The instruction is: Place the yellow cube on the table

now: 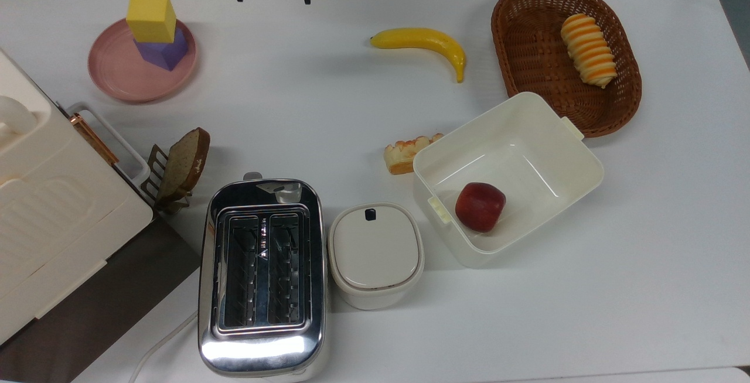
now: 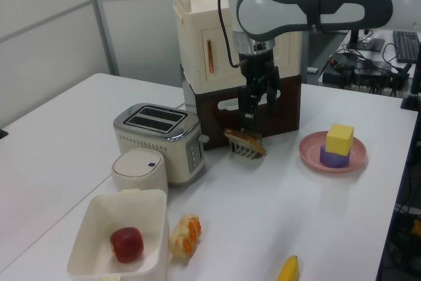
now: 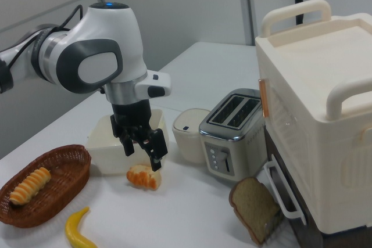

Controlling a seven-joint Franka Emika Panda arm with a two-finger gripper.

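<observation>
White table (image 1: 328, 96) fills my top view, and everything else I see sits on it. The largest item is the cream cabinet (image 1: 41, 207) at the top view's left edge, with a slice of bread (image 1: 187, 160) leaning in a small rack just beside it. Next comes the arm (image 2: 309, 8), hanging over the table with its gripper (image 2: 258, 100) pointing down; I see its two fingers spread apart with nothing between them. In the left view the gripper hangs above the bread rack, well apart from the plate.

Below that in size I have the chrome toaster (image 1: 262, 277), the open white box (image 1: 527, 137) with a red apple (image 1: 480, 207) inside, and the wicker basket (image 1: 530, 49) holding a striped bread roll (image 1: 588, 50). A lidded white pot (image 1: 375, 254) stands between the toaster and the box.

The round pink plate (image 1: 117, 75) lies at the top view's upper left. On it rests the purple cube (image 1: 164, 52), and the yellow cube (image 1: 151, 17) sits directly on top of that, touching it. The banana (image 1: 425, 43) lies near the basket, and a small pastry (image 1: 404, 153) lies against the box's wall.
</observation>
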